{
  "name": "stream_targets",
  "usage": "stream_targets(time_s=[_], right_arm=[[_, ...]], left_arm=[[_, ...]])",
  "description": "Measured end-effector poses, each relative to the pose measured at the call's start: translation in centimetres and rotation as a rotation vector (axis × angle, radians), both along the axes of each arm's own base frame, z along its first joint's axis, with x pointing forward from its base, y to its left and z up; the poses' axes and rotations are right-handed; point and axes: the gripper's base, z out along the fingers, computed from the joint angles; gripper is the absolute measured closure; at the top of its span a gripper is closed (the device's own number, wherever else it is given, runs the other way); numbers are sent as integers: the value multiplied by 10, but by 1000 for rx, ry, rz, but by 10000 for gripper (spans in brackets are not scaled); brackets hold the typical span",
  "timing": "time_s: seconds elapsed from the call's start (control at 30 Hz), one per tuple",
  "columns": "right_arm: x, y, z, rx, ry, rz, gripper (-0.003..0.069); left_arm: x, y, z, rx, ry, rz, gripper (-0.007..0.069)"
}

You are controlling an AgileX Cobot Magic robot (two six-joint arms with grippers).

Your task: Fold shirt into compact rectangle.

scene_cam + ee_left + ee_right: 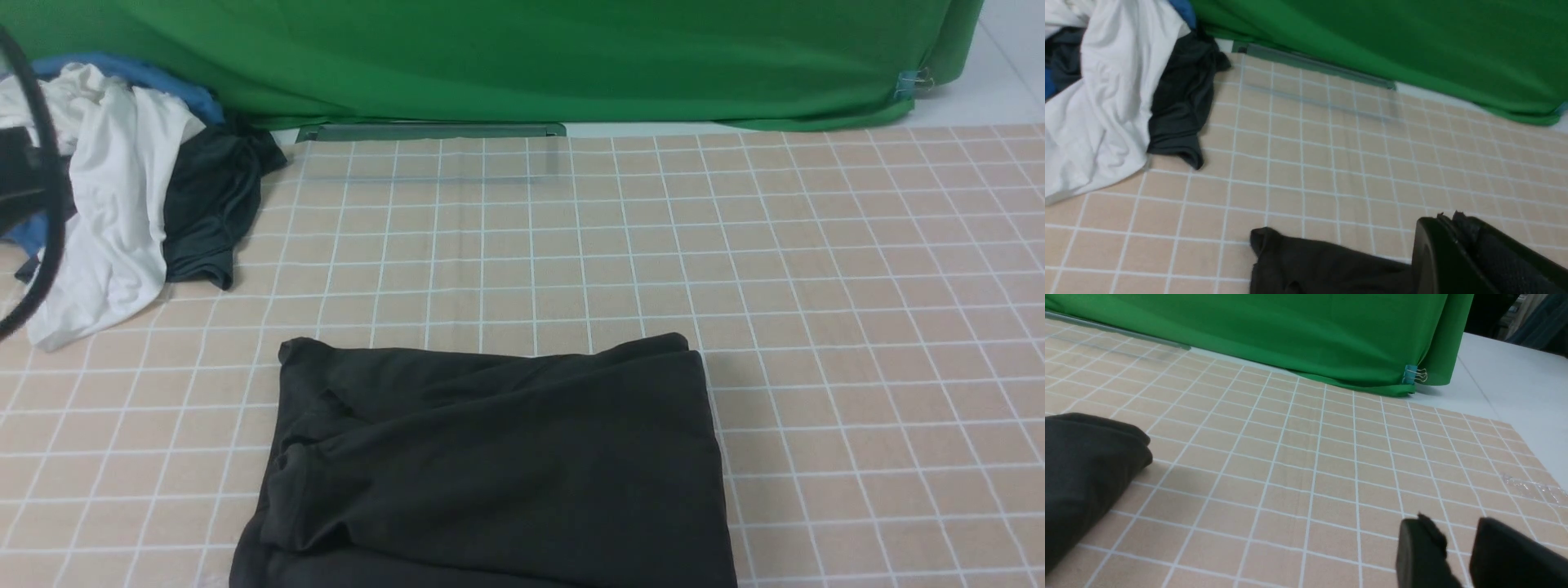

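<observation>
Front view: one black shirt (pixel 498 465) lies folded into a rough rectangle on the gridded surface (pixel 857 327), near its close edge at the middle. One heap of clothes sits far left: a white garment (pixel 114 204), a dark grey one (pixel 208 204) and a blue one (pixel 163 77). One green cloth (pixel 531 57) hangs behind. Two tools show in the wrist views: the left tool (pixel 1453 253) is clenched and empty, raised high at the far left; the right tool (pixel 1457 555) is released, its tips apart, well clear of the shirt.
</observation>
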Motion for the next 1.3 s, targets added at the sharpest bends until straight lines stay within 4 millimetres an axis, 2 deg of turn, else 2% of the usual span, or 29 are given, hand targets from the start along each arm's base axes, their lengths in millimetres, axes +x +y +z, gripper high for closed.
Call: stream_targets(time_s=[0.23, 0.33, 0.5, 0.9, 1.03, 1.13, 1.27, 1.3], right_arm=[[0, 0, 0, 0, 0, 0, 434], [0, 0, 0, 0, 0, 0, 426], [0, 0, 0, 5, 1, -1, 423], [0, 0, 0, 5, 2, -1, 421], [0, 0, 0, 5, 2, -1, 421], [0, 0, 0, 5, 2, -1, 421], [0, 0, 0, 6, 2, -1, 421], [0, 0, 0, 6, 2, -1, 421]], left_arm=[[-36, -3, -40, -201, -215, -18, 610], [-49, 1, -39, -242, -361, 12, 610], [-56, 7, -36, -115, -471, 40, 610], [-54, 12, -38, 186, -499, 44, 610], [-54, 12, -42, 232, -470, 33, 610], [-50, 12, -56, 220, -423, 31, 610], [-49, 13, -87, 139, -354, 66, 610], [-51, 14, -100, 127, -333, 79, 610]])
